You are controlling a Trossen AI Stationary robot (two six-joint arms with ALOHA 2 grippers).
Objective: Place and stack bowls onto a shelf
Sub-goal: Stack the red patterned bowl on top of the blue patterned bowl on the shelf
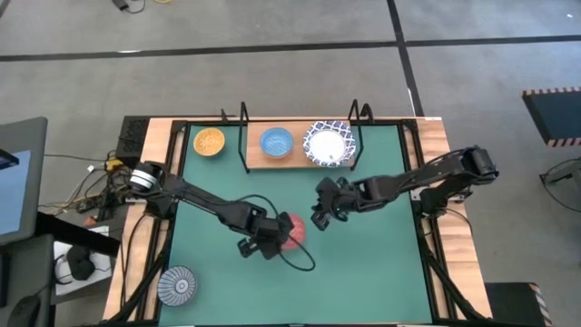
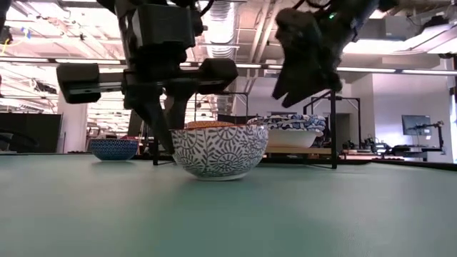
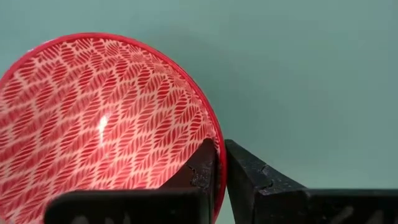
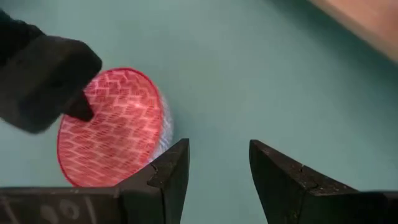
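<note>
The red-patterned bowl, blue-and-white on its outside, stands on its base on the green mat, mid-table. My left gripper is at the bowl's left side, shut on its rim. My right gripper is open and hovers above the mat just right of the bowl, touching nothing. The shelf, at the far side, carries a light blue bowl and a white bowl with a blue lattice rim. My left gripper pinches the red bowl's rim on the side toward the table's left, with one finger inside the bowl and the other outside. The fingers come from above, slanting down. The bowl sits upright with its base on the mat.
An orange-yellow bowl sits on the mat left of the shelf. A grey-blue ribbed bowl is near the mat's near-left corner. A black cable loops in the air from my left arm, over the red bowl. The shelf's black wire posts rise at its ends.
</note>
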